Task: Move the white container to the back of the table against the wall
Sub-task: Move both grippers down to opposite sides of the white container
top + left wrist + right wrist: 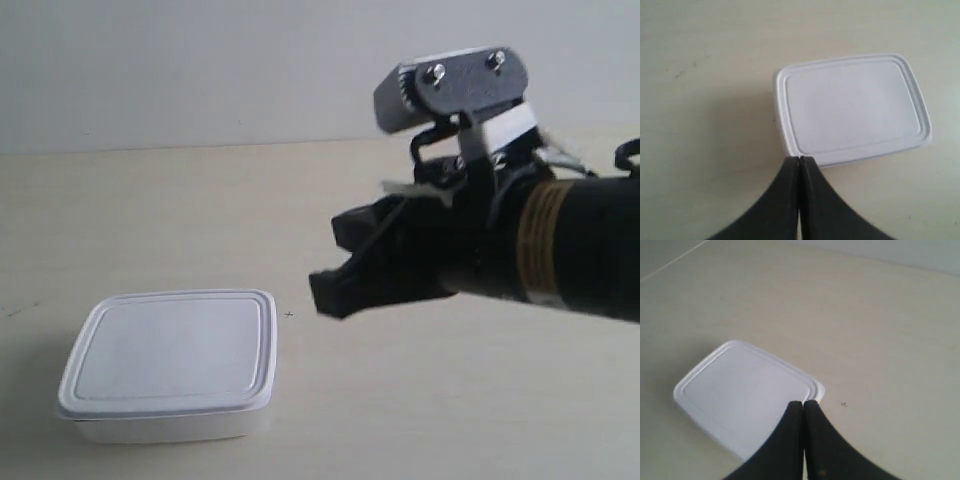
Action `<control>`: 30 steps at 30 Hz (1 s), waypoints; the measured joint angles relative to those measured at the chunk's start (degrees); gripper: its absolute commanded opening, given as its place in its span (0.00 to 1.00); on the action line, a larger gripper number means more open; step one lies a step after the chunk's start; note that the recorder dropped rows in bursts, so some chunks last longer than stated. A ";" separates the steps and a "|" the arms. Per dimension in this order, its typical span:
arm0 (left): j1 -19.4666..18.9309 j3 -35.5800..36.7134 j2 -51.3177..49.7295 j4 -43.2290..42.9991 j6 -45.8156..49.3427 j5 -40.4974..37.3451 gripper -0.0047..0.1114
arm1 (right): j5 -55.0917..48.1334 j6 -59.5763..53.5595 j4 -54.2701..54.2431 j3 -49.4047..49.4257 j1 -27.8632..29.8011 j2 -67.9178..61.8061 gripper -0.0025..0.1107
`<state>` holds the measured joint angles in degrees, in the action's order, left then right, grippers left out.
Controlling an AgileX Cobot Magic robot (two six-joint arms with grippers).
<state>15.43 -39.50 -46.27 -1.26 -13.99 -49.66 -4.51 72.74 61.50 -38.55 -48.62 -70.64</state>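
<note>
Approach is judged in hand: white container untouched, well short of wall; left gripper and right gripper seen closed, empty; a rearward push is called for.

Cream wood-grain table, white container, pale grey wall, seemingly gold-banded black arm.
</note>
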 measured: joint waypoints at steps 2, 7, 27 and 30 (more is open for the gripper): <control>1.47 0.00 -1.20 1.26 1.54 -0.95 0.04 | -2.72 -6.29 -6.70 0.88 -3.53 -1.44 0.02; 6.11 2.41 -8.01 2.70 3.33 -1.48 0.04 | -9.94 -41.15 -41.26 0.90 -9.19 -4.19 0.02; 12.45 2.65 -28.93 3.27 5.16 1.93 0.04 | -11.30 -90.61 -87.46 -5.75 -9.94 -22.94 0.02; 12.48 2.65 -31.57 3.27 5.20 2.52 0.04 | -11.55 -90.72 -87.70 -7.57 -9.94 -24.25 0.02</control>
<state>27.91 -36.86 -77.83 2.01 -8.79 -47.14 -16.06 -17.98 -26.20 -46.12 -58.57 -94.88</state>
